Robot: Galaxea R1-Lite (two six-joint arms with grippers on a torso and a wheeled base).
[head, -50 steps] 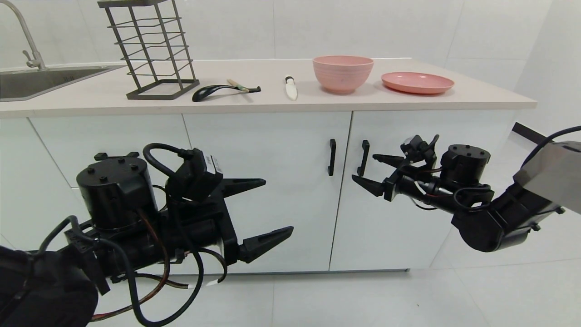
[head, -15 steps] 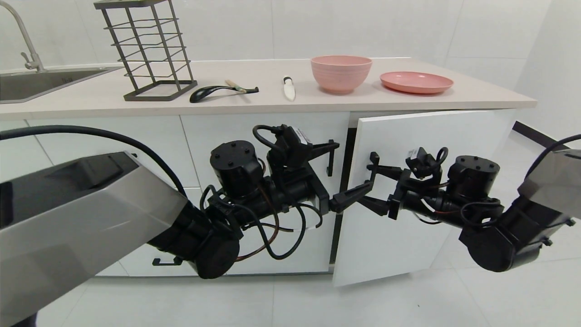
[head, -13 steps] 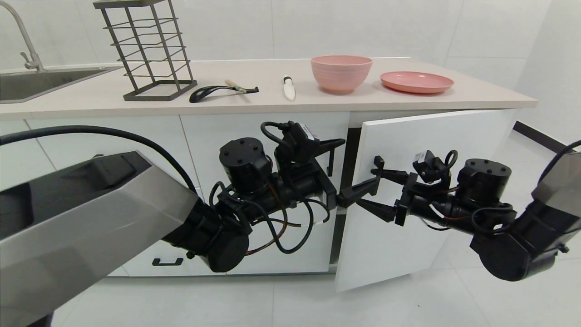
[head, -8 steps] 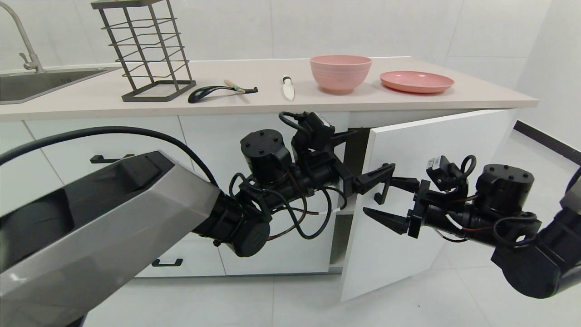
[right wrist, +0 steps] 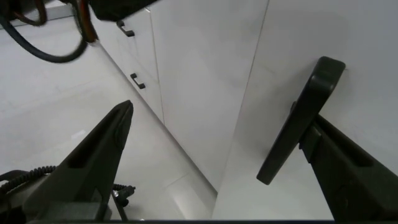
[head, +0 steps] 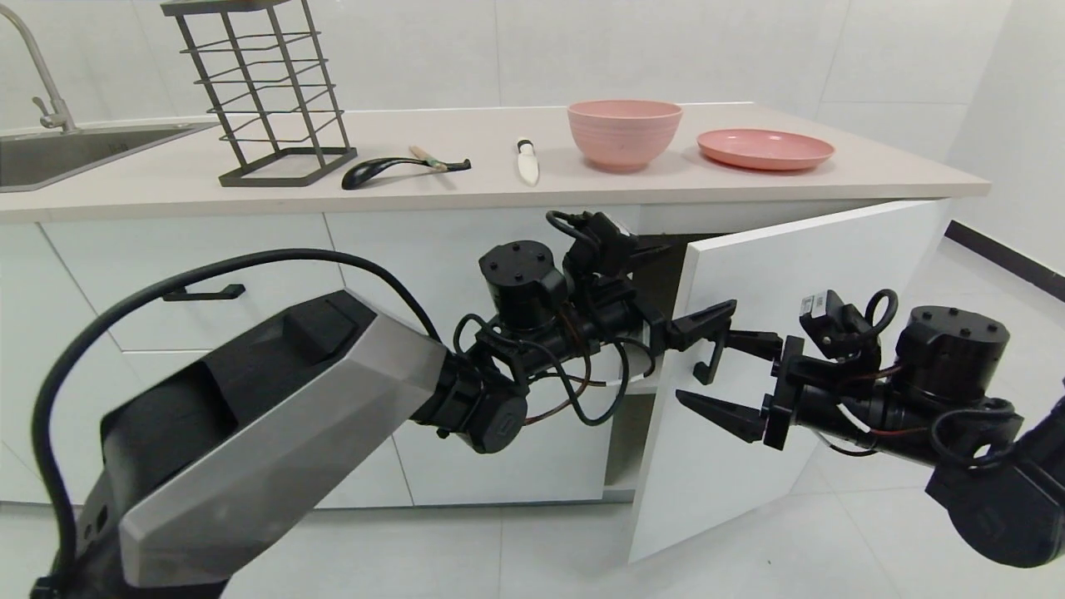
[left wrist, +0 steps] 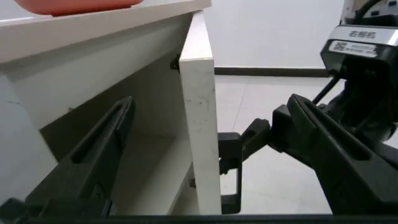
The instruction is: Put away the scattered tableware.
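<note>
Straddling the free edge of the door (head: 799, 274), the left pincer (head: 678, 283) holds its jaws wide apart, one finger on the cupboard side and the other on the outer face. In the left wrist view that edge stands between the two fingers (left wrist: 93, 162) and touches neither. The door hangs partly open under the right end of the worktop (head: 499, 195), with the dark cupboard behind it.

The right pincer (head: 707, 370) sits at 4 o'clock of the left one, its jaws also spread, and the black handle (head: 705, 362) lies between its fingers. In the right wrist view the handle (right wrist: 298, 118) is just beside one finger (right wrist: 348, 168); whether they touch cannot be told.

The tableware lies on the worktop, well apart from both pincers. In the head view the pink bowl (head: 624, 133) stands upright at 12 o'clock of the left pincer. The pink plate (head: 765, 148) lies flat near it, at 3 o'clock of the bowl. The white knife (head: 527, 160) lies at 9 o'clock of the bowl, and the black spoon (head: 374, 169) lies farther along at 9 o'clock of the knife. A pale stick (head: 426, 155) crosses the spoon's stem. The wire rack (head: 270, 91) stands upright just beside the spoon, at its 10 o'clock. The sink (head: 75, 150) lies at 9 o'clock of the rack.
</note>
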